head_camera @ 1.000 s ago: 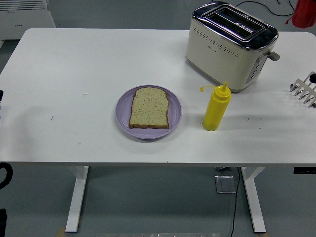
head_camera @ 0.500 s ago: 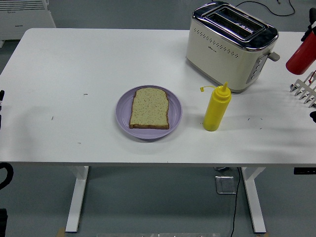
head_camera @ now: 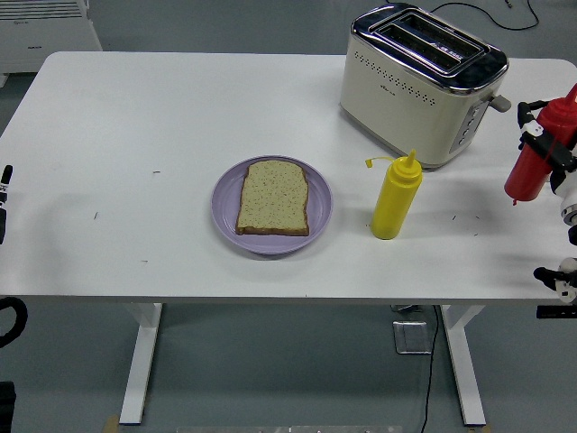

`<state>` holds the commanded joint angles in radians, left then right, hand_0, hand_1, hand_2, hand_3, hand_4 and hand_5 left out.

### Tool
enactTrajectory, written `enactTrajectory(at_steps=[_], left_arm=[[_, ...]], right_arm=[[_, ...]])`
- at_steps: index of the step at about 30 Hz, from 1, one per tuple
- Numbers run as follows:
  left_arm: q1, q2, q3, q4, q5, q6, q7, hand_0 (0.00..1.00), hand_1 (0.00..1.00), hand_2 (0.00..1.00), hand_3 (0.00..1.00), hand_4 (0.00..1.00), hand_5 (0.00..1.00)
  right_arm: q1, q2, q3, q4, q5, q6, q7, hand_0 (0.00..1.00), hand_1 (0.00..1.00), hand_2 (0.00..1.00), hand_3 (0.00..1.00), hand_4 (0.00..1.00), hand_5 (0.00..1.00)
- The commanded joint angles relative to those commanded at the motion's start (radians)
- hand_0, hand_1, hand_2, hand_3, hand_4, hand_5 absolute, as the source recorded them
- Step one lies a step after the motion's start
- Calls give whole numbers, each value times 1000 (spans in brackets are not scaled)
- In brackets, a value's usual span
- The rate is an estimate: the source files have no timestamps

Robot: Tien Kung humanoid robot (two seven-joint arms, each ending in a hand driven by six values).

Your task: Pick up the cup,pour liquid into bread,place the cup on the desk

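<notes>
A red squeeze bottle [head_camera: 539,152] is seen at the far right edge of the frame, tilted slightly, with its base toward the lower left and its top cut off by the picture's border. It is gripped by the right hand [head_camera: 557,155], whose black fingers [head_camera: 534,132] are wrapped around the bottle's upper part; the hold is firm, the bottle's base raised clear of the white counter [head_camera: 162,117]. More of the right arm's white and black parts are glimpsed below, near the counter's near right corner.

At the middle of the counter a lilac plate [head_camera: 271,207] is found, and a slice of brown bread [head_camera: 273,198] is laid flat on it, well inside the rim. Just to the right of the plate a yellow squeeze bottle [head_camera: 396,197] is stood upright, its small cap hanging off to the left of the nozzle. Behind it, near the far right corner, a cream and chrome toaster [head_camera: 421,83] is set at an angle, its two slots empty on top.

The red bottle is held well apart from the bread, to the right of both the yellow bottle and the toaster.

Only a sliver of the left hand [head_camera: 4,194] is caught at the left border, beside the counter's edge; whether its fingers are released or clenched cannot be told.
</notes>
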<state>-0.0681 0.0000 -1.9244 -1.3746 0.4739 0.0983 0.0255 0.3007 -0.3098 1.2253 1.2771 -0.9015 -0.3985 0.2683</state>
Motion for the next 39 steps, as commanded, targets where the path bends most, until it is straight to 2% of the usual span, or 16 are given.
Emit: enactTrajectory(at_steps=[6,14,15,20,21,26,27,32,33,38,39], left_arm=[[3,0,2,0,1,0,0,780,727,720,657,518,940],[4,0,7,2,1,-1,-1,780,727,720,657,518,941],[4,0,8,2,1,-1,0,780,727,720,656,518,940],[5,0,9,2,0,0,0,780,727,720,656,518,940],[5,0,8,2,0,0,0,778,727,720,655,518,940],[4,0,4,2,0,0,0,778,727,720,655,518,940],[3,0,3,2,0,0,0,779,727,719,655,518,938],[2,0,1,2,0,0,0,779,727,719,655,518,938],[1,0,1,2,0,-1,0,778,726,719,653,518,938],[0,0,0,2,0,-1,0,778,726,719,653,518,938],[0,0,0,2,0,-1,0,777,725,718,653,518,938]], right_arm=[[-10,10,-43,-29,29,-31,85,63,90,236,386,664,204],[-11,24,-131,-92,145,-77,226,64,93,238,382,673,228],[-9,27,-144,-103,162,-83,245,157,183,312,405,675,231],[1,38,-182,-140,204,-95,305,157,183,312,405,675,231],[3,41,-189,-148,209,-98,319,222,253,373,433,679,233],[6,46,-207,-171,228,-113,365,222,253,373,433,679,233],[6,47,-211,-176,231,-117,375,306,337,407,452,688,238],[3,49,-228,-196,234,-133,377,306,337,407,452,688,238],[3,49,-232,-199,235,-136,377,481,492,494,516,695,237],[-5,48,-250,-208,238,-146,377,481,492,494,516,695,237],[-6,47,-251,-208,239,-146,377,602,578,567,580,701,238]])
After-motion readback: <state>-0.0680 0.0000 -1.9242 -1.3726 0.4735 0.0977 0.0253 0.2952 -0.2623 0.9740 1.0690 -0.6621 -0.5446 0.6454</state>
